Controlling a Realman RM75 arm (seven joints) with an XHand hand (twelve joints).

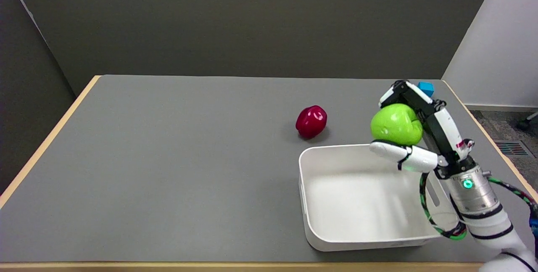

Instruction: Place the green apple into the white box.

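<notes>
My right hand (420, 131) holds the green apple (396, 125) in the air, fingers curled over its top and thumb under it. The apple hangs above the far right part of the white box (332, 238), over its far rim. The box is a rounded white tub at the table's near right, with nothing showing inside it. My right hand and its cable loop cross over the box's right wall and partly hide its handle slot.
A red apple (311, 121) lies on the grey table (168, 158) just beyond the box's far left corner. A small blue block (426, 88) sits behind my hand near the table's far right corner. The table's wooden edge runs along the left and front.
</notes>
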